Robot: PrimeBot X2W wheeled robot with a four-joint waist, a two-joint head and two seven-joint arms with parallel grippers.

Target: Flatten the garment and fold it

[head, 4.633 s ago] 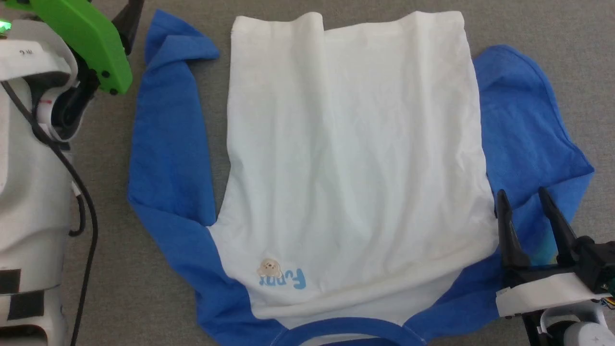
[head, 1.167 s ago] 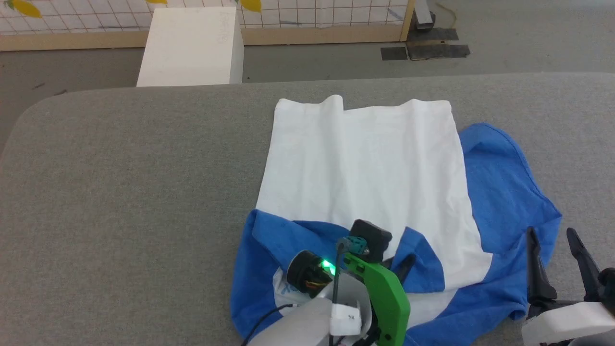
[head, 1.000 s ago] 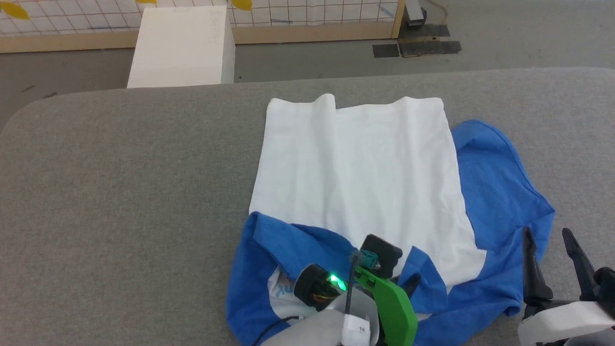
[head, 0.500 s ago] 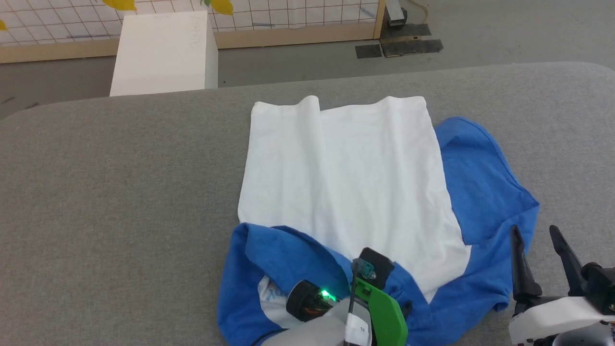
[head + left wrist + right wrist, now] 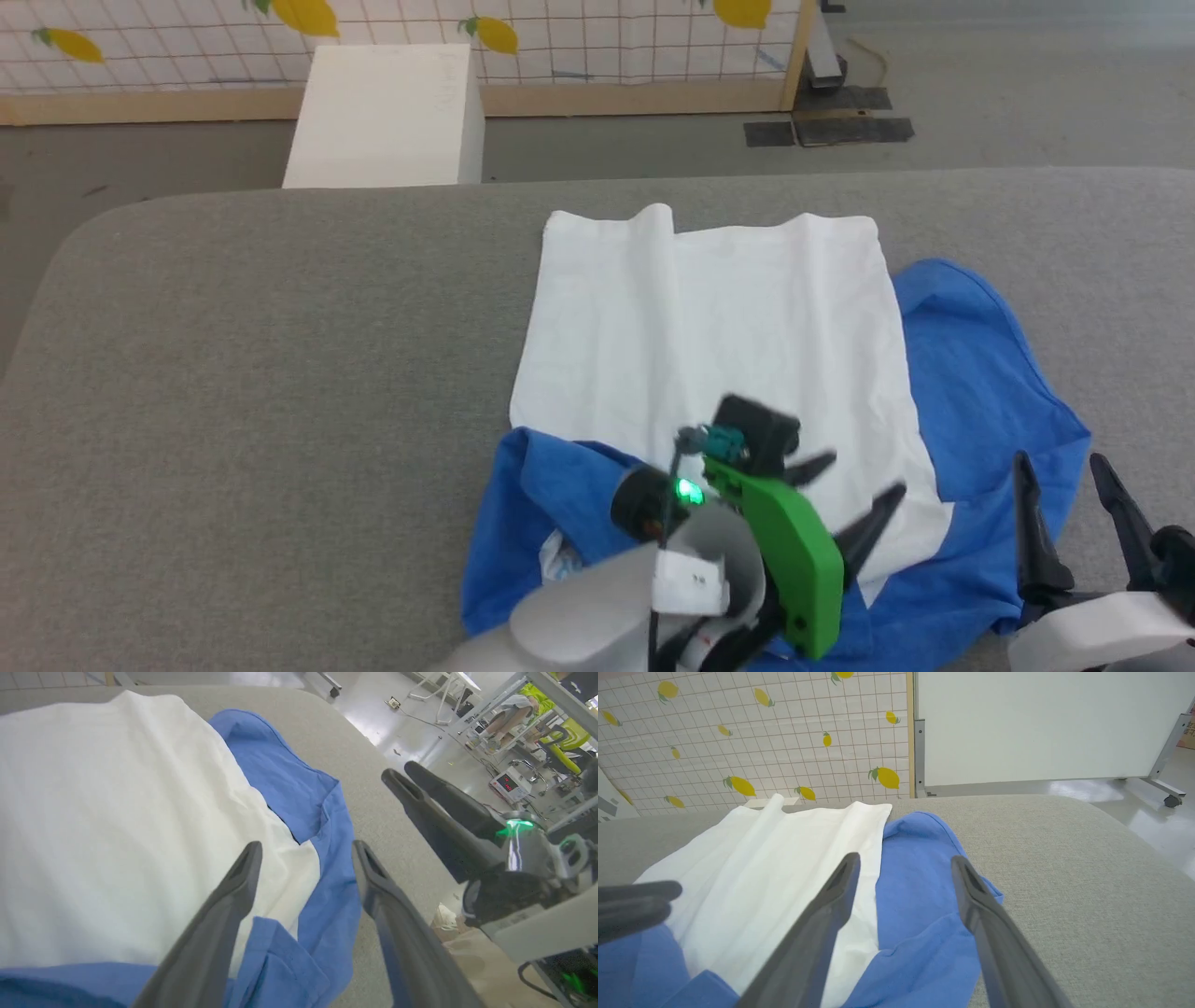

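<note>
You are looking at the left end effector [image 5: 854,490] hanging released and empty over the near blue end of the garment [image 5: 728,317]. The right end effector [image 5: 1060,467] is standing spread by the right sleeve. The garment is lying on the grey worktop [image 5: 280,373], its white body stretching away. Beyond it, a white box [image 5: 383,117] is standing.

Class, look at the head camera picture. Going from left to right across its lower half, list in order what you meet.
Bare grey table → folded blue sleeve of the shirt → left gripper, open above the shirt → right gripper, open at the shirt's right edge.
</note>
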